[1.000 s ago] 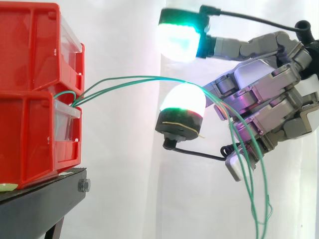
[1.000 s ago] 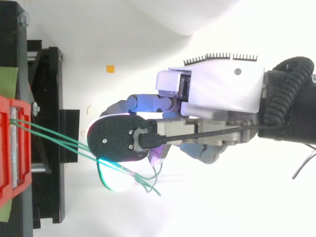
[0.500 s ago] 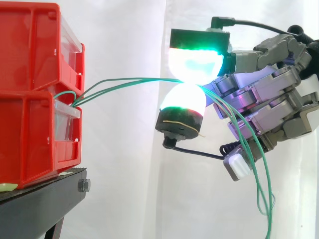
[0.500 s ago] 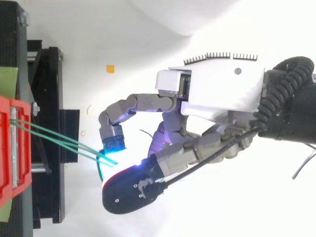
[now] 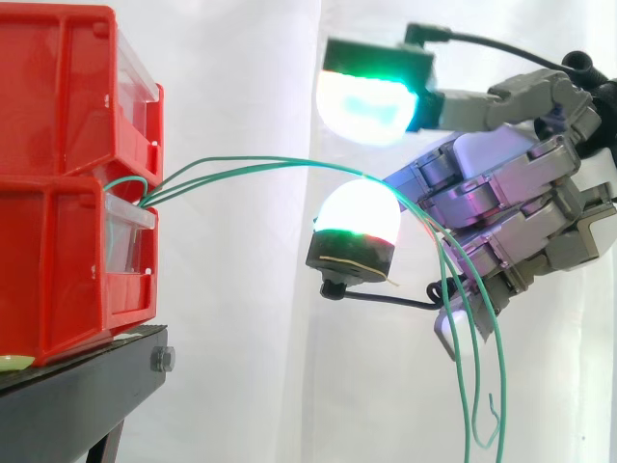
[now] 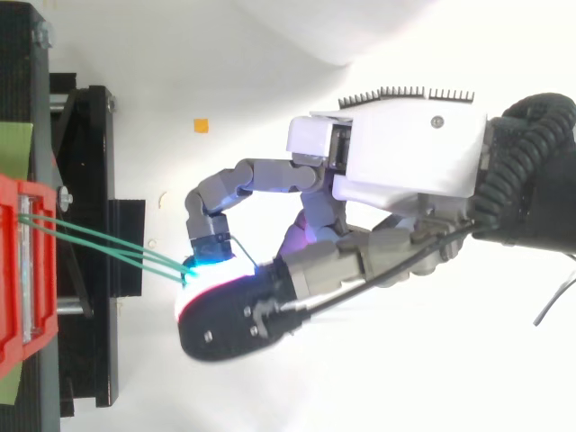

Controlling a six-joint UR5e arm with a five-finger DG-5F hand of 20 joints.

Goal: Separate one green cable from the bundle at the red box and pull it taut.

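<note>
Backdrop: white curtain (image 5: 251, 318), plain and bright behind everything.

Stand: black stand (image 5: 87, 386) at the side view's lower left. It carries the bins on its top, their fronts close to its edge that faces the hand.

Bins: two red bins (image 5: 67, 106), one stacked straight on the other, openings toward the hand, each with a clear front panel. The lower bin (image 5: 58, 280) holds the roots of the cables and a small green loop at its lip. What the upper one holds cannot be told.

Hand: hand (image 5: 511, 203) reaches in from the right at about bin height, well apart from the bins, fingers curled.

Fingers: the upper pad (image 5: 366, 101), glowing white and green, is lifted clear of the lower pad (image 5: 357, 212), white with a red rim. From above, a curled finger's cyan tip (image 6: 205, 261) meets the cables right beside that lower pad but does not pinch them there.

Cables: green cables (image 5: 241, 164) lie with their long axis roughly level, from bin to hand. They leave the lower bin's upper front edge, fan slightly, rise in a shallow arc and bunch together at the lower pad. Past it they bend down over the curled fingers, with the loose ends hanging. The span is bowed, not straight.

Mark: small orange square (image 6: 201, 126) on the white floor, beyond the stand's edge.
</note>
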